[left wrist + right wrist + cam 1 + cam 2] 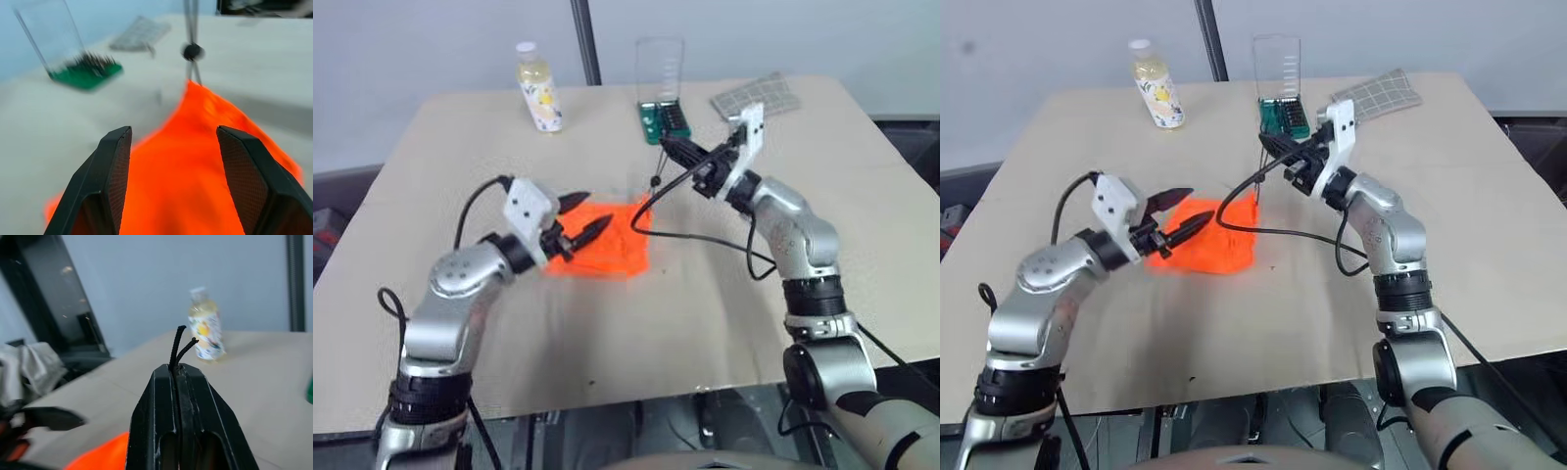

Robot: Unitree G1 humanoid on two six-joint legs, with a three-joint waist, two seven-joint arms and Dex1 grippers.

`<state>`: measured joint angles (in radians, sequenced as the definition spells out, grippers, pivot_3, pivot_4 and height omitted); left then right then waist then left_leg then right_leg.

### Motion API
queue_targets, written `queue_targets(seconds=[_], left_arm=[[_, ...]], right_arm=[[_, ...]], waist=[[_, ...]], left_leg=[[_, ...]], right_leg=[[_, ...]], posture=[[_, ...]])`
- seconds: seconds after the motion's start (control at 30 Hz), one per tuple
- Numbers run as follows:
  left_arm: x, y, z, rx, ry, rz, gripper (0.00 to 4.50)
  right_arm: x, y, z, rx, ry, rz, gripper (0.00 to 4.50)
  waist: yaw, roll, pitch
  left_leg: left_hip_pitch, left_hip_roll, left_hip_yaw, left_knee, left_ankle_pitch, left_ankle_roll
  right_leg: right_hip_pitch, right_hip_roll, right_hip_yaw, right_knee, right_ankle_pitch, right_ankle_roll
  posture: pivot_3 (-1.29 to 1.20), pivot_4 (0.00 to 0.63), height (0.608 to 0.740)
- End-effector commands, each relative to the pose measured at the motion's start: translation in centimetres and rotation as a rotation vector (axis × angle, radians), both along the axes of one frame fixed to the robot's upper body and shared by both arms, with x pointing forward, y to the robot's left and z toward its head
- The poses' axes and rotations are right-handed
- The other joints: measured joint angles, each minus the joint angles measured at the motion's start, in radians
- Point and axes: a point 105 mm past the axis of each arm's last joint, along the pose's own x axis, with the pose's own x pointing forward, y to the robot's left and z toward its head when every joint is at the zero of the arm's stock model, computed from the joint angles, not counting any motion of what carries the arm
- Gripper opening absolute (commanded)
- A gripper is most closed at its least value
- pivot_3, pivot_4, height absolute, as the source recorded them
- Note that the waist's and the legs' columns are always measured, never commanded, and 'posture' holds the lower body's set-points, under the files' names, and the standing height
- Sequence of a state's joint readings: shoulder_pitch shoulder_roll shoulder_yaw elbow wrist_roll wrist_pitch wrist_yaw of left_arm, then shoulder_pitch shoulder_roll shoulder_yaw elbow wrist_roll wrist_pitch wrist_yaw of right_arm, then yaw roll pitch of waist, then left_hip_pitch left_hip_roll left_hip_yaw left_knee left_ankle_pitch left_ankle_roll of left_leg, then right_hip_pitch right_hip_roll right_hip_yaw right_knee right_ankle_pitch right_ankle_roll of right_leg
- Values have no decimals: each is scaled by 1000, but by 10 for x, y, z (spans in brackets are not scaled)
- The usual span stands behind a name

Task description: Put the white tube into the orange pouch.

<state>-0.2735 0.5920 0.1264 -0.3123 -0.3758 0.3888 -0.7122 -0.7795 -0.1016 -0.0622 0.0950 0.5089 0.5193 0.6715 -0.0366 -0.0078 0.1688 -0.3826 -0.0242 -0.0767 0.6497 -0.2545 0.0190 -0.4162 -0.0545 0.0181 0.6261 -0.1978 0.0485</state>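
The pouch [607,245] is lying on the table [636,323] near the middle, with one corner being drawn upward by a dark cord [656,186] that carries a small bead in the left wrist view. The right gripper [178,369] is pinching that cord, its fingers pressed together with two cord ends sticking out past the tips, and it is hovering above the pouch's far corner. The left gripper [578,227] is hanging just over the pouch's near-left edge with its fingers spread and nothing between them.

The tube cannot be made out; whether it is sitting inside the pouch or lying hidden elsewhere, the views are not telling.

Judging from this, the step in hand is handling the pouch by its cord, either opening the mouth or drawing it closed. If the tube is not in, the next move is calling for the left gripper to find and pinch it while the right is holding the mouth up and open; a slack cord would let the mouth collapse.

Further out, a bottle [537,88] is standing at the far left, a green case [664,116] with a clear lid near the far middle, and a checked pouch [756,96] at the far right
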Motion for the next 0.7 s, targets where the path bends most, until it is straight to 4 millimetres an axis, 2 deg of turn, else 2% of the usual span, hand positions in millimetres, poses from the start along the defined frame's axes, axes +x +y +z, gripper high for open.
queue_targets(seconds=[0.03, 0.2, 0.33, 0.7], left_arm=[[4, -24, 32, -113, -89, -83, 2873], [3, -49, 50, -256, -62, -189, 2873], [5, -52, 54, -274, -65, -195, 2873], [14, -50, 75, -376, -104, -162, 2873]], right_arm=[[-25, 9, 44, 37, -141, 87, 0], [-34, 20, 68, 40, -207, 82, 0], [-46, 26, 82, 48, -252, 106, 0], [-54, 35, 76, 13, -247, 146, 0]], waist=[[3, 0, 0], [-4, -1, 1], [-5, -1, 1], [1, -1, 1]], left_leg=[[-1, 0, 0, 0, 0, 0], [-1, 0, 0, 0, 0, 0], [-1, 0, 0, -1, 0, 0], [-2, 0, 0, -1, 0, 0]], right_leg=[[-1, 0, 0, 0, 0, 0], [-2, 0, 0, 0, 0, 0], [-3, 0, 0, 0, 0, 0], [-3, 0, 0, 0, 0, 0]], posture=[[0, 150, 740], [0, 150, 740], [0, 150, 740], [0, 150, 740]])
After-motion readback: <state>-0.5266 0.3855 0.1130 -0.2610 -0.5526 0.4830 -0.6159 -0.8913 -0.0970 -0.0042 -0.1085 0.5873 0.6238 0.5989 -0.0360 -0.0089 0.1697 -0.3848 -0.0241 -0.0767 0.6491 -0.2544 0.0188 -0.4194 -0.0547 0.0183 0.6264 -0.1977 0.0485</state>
